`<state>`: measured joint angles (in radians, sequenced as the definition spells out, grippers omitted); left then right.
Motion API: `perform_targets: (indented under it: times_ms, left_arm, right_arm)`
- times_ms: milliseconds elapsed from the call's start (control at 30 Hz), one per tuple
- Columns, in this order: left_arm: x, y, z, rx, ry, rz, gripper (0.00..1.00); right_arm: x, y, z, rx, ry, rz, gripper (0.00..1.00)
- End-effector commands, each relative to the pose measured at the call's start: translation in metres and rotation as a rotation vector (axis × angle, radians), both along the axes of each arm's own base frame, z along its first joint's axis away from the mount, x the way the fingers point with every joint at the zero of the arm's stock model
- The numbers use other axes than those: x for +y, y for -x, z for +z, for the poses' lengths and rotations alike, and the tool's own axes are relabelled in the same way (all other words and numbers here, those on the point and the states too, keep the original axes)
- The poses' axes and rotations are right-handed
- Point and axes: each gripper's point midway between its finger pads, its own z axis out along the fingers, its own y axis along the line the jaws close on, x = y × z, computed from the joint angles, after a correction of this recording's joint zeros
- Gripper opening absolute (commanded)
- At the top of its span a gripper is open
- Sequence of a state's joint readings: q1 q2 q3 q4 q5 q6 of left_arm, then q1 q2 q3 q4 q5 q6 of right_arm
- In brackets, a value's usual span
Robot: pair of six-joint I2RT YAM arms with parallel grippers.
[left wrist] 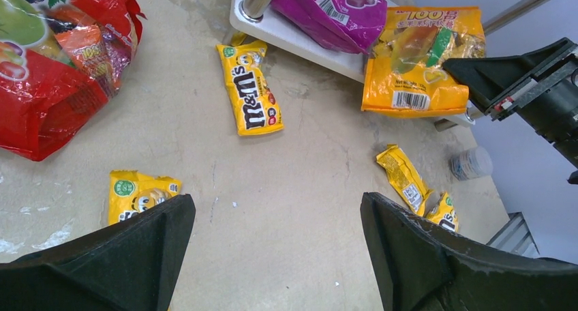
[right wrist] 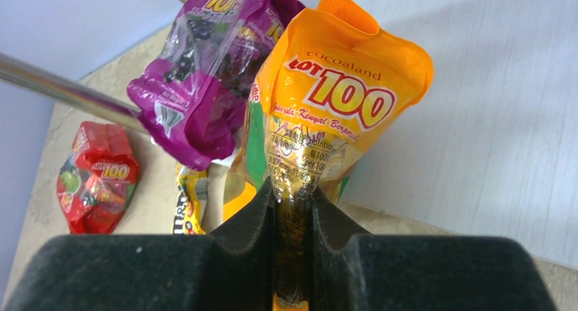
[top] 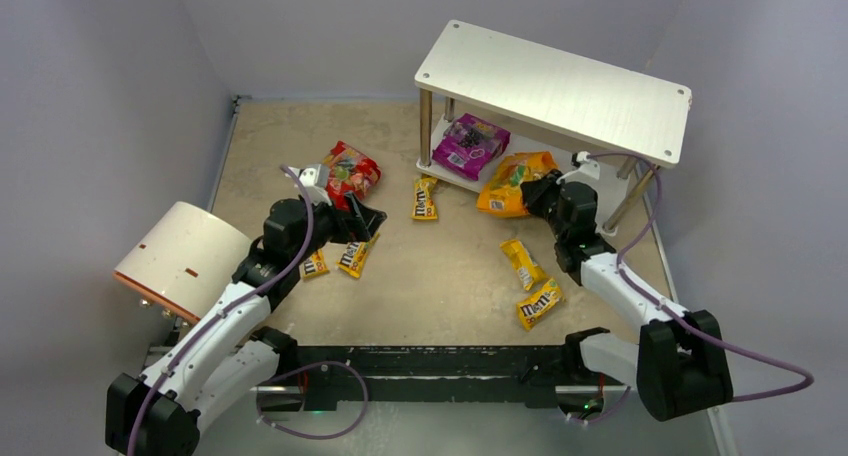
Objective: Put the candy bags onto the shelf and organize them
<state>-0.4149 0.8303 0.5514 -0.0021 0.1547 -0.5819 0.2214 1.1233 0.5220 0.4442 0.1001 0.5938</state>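
Orange plastic was squeezed flat between the two fingers of the right gripper [right wrist: 293, 209], which were pressed together on the thin end of the orange bag [right wrist: 341, 93]. This bag was found at the near edge of the lower board of the shelf [top: 555, 86], partly on the board and partly sticking out past it. The shelf was set in the far right corner of the table [top: 440, 306]. The purple bag [top: 470, 143] was laid on the same lower board, just beside the orange bag and closer to the board's left end.

The left gripper [left wrist: 276, 205] was held with its fingers spread wide apart, pointing mostly sideways above the bare table top. The red bag [top: 350, 171] was seen lying on the table just past this gripper, towards the far edge. Five yellow packets [top: 425, 198] were scattered flat on the table. One was by the shelf's near left post. Two were close together under the left gripper, and one of them was partly hidden by a finger. Two more were nearer the right edge, beside the right arm.

A white-and-tan drum [top: 185, 261] was seen lying on its side by the left edge of the table. A small clear round thing [left wrist: 470, 162] was seen by the right edge.
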Motion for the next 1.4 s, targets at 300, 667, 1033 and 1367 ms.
perform_targets:
  times_ms: [300,667,1033,1367]
  left_arm:
    - [-0.004,0.000,0.006,-0.038,0.015,-0.026,0.98]
    - [-0.005,0.000,0.006,-0.040,0.013,-0.031,0.98]
    - [-0.005,0.000,0.003,-0.031,0.009,-0.034,0.98]
    - [-0.004,0.000,0.003,-0.032,0.005,-0.026,0.99]
  right_arm:
    - [-0.041,-0.025,0.006,-0.155,-0.003,-0.248,0.11]
    - [-0.059,-0.041,-0.014,-0.098,0.021,-0.374,0.13]
    - [-0.057,-0.059,-0.021,-0.064,0.087,-0.361,0.26]
    - [-0.036,-0.080,-0.017,-0.098,0.155,-0.218,0.30]
